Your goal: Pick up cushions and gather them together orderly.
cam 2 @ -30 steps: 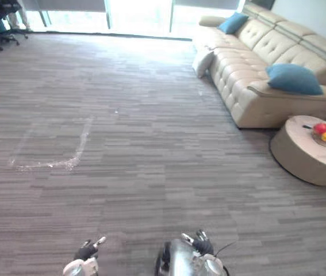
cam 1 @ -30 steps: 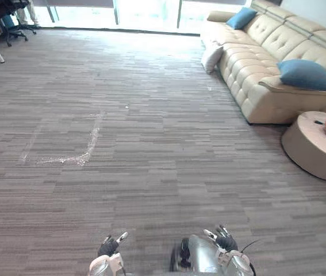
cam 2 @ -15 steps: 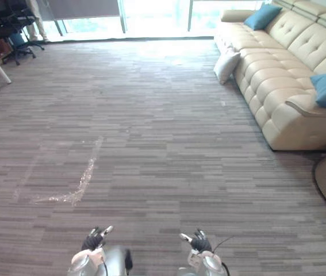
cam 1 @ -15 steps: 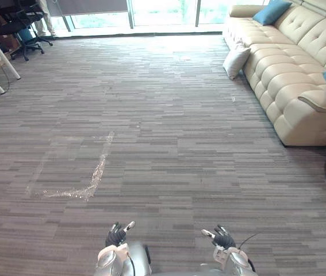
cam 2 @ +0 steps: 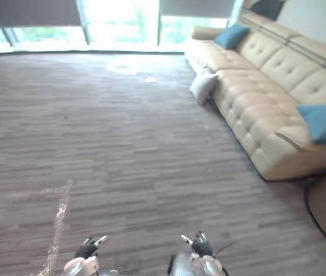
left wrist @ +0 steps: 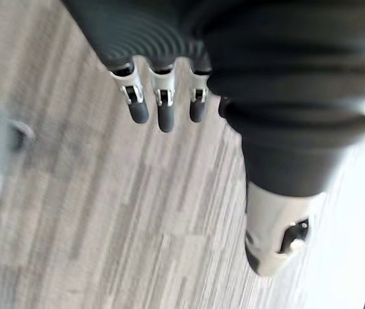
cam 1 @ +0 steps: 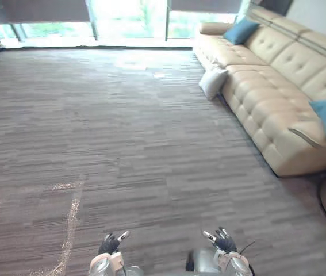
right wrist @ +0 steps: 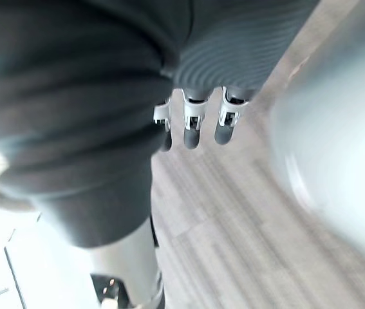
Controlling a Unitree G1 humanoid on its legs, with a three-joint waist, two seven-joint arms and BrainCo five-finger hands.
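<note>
Our view has swung toward the white cushion (cam 1: 213, 82) beside the sofa (cam 1: 266, 98). Left hand (cam 1: 108, 246), right hand (cam 1: 223, 241): fingers straight, empty.

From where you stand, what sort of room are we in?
Likely a lounge or living area: a long beige tufted sofa with a blue cushion at its far end, a white cushion on the carpeted floor against it, and tall windows.
</note>
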